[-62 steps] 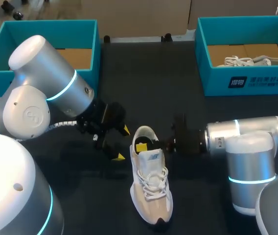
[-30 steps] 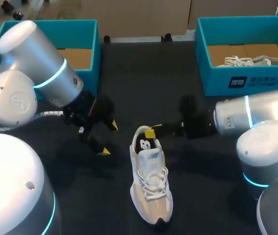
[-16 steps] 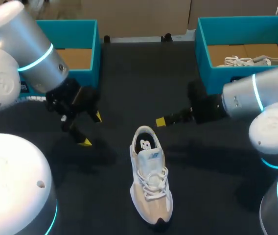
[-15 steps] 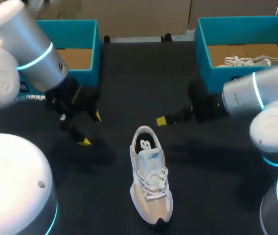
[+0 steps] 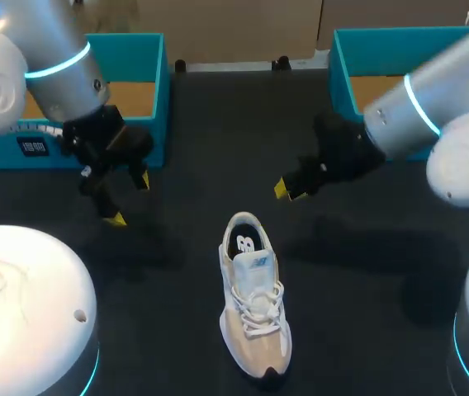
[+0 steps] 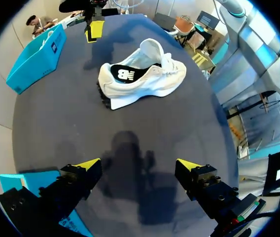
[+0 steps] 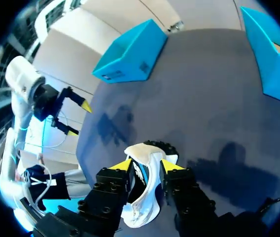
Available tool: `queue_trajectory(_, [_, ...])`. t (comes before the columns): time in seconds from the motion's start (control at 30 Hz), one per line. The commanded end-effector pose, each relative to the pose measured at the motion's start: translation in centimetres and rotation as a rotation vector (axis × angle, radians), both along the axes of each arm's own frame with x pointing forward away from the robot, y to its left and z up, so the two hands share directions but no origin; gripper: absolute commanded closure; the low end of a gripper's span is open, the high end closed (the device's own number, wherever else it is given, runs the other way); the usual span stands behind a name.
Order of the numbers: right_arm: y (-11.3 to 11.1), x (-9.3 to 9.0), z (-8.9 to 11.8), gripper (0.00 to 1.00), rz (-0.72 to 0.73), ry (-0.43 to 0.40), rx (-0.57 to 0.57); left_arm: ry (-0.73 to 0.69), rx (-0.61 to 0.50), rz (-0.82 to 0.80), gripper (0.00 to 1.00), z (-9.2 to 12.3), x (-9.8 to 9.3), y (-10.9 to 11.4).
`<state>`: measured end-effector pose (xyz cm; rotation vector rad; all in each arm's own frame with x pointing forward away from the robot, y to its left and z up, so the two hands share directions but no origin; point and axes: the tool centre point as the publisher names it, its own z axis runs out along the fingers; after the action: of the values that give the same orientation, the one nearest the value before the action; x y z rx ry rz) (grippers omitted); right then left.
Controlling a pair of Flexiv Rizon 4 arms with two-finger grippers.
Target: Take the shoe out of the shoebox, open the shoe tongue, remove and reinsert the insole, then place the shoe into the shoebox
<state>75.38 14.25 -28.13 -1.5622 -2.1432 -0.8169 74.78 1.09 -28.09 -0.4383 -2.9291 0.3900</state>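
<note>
Currently observed: we find the shoe (image 5: 253, 318) outside both boxes, upright on the tabletop (image 5: 218, 124), toe toward our side.
Insole: the dark insole (image 5: 242, 244) sits inside the shoe and shows through the collar.
Left tool (image 5: 128, 200): fingers spread wide, holding nothing, above the tabletop, well apart from the shoe, near the left shoebox (image 5: 156, 99).
Right tool (image 5: 285, 189): fingers parted by a narrow gap, gripping nothing, raised beyond the heel, near the right shoebox (image 5: 340, 74).

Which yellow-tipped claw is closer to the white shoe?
The right gripper, reaching in from the right side, is closer: its tips are just past the heel of the shoe. The left gripper is farther off, near the left blue box.
</note>
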Motion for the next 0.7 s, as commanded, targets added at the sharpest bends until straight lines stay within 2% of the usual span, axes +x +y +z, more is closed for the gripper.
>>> queue_trajectory(0.03, [-0.4,0.1,1.0,1.0,-0.016,0.266,-0.476,0.019,0.009,-0.006,0.0,0.4,0.5,-0.1])
queue_trajectory(0.1, [-0.8,-0.2,1.3,1.0,-0.079,0.269,-0.509,0.019,0.009,-0.006,0.0,0.4,0.5,-0.1])
queue_trajectory(0.17, [-0.9,-0.7,1.9,1.0,-0.149,0.222,-0.526,0.019,0.009,-0.006,0.0,0.4,0.5,-0.1])
queue_trajectory(0.23, [-0.4,-1.6,2.6,1.0,-0.241,0.139,-0.495,0.019,0.009,-0.006,0.0,0.4,0.5,-0.1])
queue_trajectory(0.67, [-0.4,-1.6,2.6,1.0,-0.241,0.139,-0.495,0.019,0.009,-0.006,0.0,0.4,0.5,-0.1])
queue_trajectory(0.7, [-0.4,-1.6,2.6,1.0,-0.241,0.139,-0.495,0.009,-0.001,-0.052,0.0,0.6,1.1,0.4])
